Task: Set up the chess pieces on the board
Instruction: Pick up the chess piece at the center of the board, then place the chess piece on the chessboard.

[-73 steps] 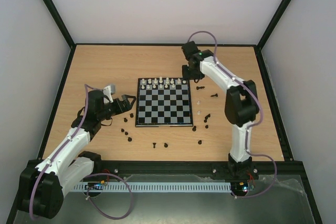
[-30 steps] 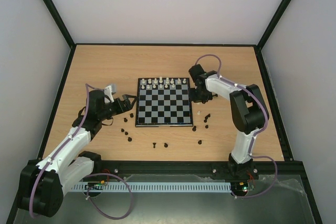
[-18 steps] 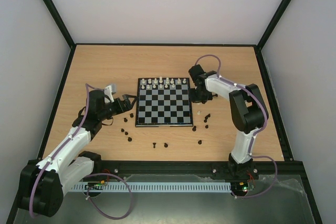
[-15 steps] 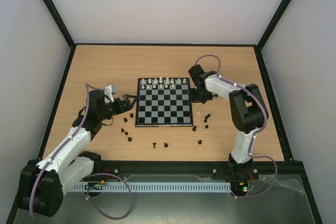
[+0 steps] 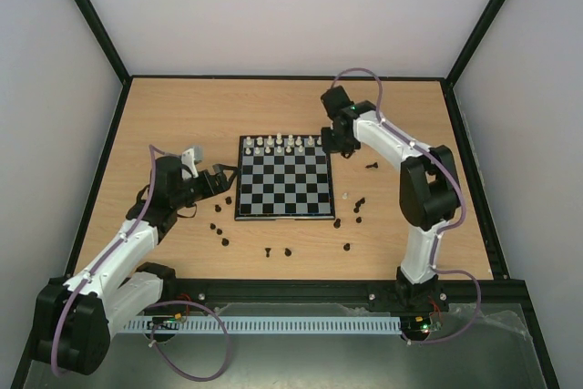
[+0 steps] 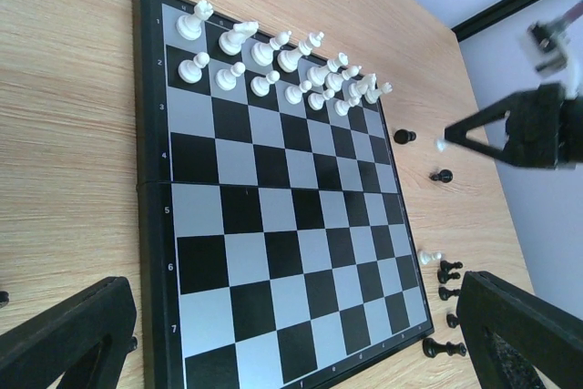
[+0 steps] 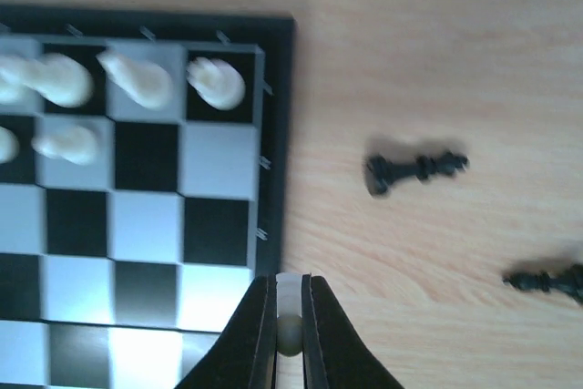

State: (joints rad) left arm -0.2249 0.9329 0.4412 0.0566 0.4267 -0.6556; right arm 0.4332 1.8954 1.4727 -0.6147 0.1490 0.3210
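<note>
The right jaws are clenched on a small cream chess piece (image 7: 289, 332), pinched between dark tapering tips above the right edge of the board (image 5: 282, 190), towards its far corner. The right arm (image 5: 392, 138) stretches forward with its elbow bent. The left jaws gape wide, low beside the board's left edge. White pieces (image 6: 273, 66) fill the farthest row and most of the next row of the glossy checked board. Black pieces (image 5: 358, 202) lie scattered on the woodgrain worktop (image 5: 182, 116).

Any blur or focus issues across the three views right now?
Right wrist: board and white pieces smeared soft, right pincer and its pale piece crisp. Left wrist: board sharp, right arm blurred at the edge. Top external: even light, no glare.
</note>
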